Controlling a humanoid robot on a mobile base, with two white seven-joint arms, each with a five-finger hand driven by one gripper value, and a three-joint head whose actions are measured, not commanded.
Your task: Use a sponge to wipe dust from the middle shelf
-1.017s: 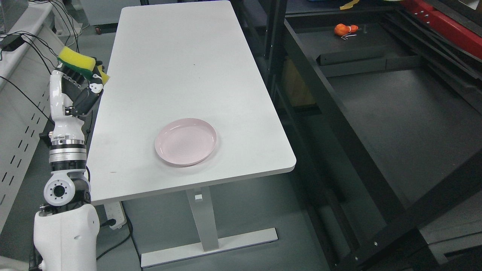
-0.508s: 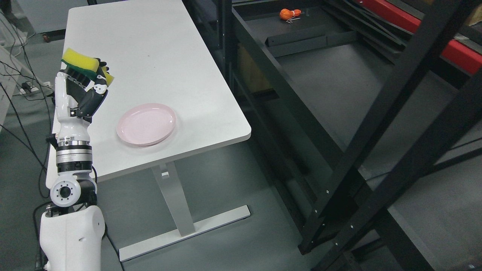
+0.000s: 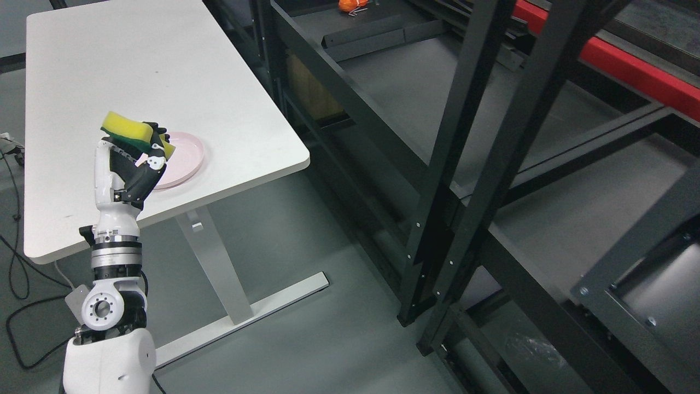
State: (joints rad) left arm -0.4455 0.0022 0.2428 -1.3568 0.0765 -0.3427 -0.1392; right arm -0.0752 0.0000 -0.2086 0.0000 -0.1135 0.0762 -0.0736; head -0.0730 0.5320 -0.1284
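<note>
At the left of the frame, a little above the middle, I see the sponge [image 3: 129,129], yellow on top with a dark green layer beneath, pinched at the top of my left hand [image 3: 129,167]. The fingers [image 3: 155,143] curl around it and the thumb presses from the right side, so the hand is clamped on the sponge. The forearm rises straight up from the lower left corner, white and black with a metal wrist ring, the hand upright with the palm side turned toward the right of the frame.

Just behind the hand, partly hidden by it, a pink plate [image 3: 187,158] lies on the white table [image 3: 136,71], near the table's right front corner. The table fills the upper left of the frame; its white leg and foot bar stand on the grey floor below.

Across the middle and right of the frame runs the black metal shelf rack [image 3: 465,137], its grey shelf board [image 3: 404,82] well apart from the sponge. At the top edge, on that board, sits a small orange object [image 3: 350,5]. A red beam [image 3: 629,65] crosses the upper right.
</note>
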